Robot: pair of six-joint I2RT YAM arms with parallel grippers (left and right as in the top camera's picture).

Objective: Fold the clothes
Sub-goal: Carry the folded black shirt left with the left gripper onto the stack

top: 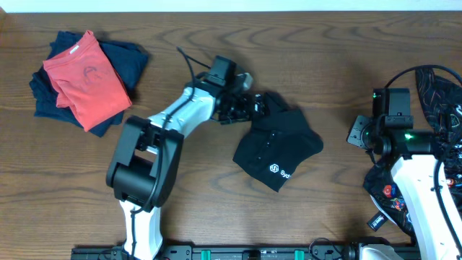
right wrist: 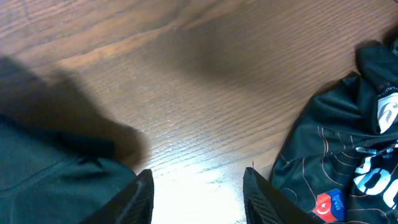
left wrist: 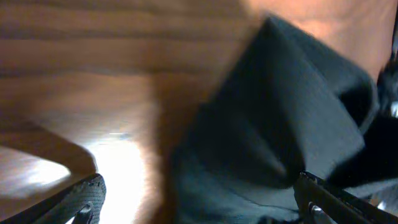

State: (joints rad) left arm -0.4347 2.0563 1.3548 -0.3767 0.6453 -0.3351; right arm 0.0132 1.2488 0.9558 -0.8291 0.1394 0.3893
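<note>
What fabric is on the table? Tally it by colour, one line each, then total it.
Red garment: 1
Navy stack beneath it: 1, pieces uncountable
Black garment with white logo: 1
Dark printed heap, right edge: 1, pieces uncountable
Total: 4 lots

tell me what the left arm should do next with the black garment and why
Probably close the left gripper on the black garment's edge and carry it toward the stack at left: its jaws stand open over the garment's upper-left edge, gripping nothing, and the garment lies compactly folded, logo up.
</note>
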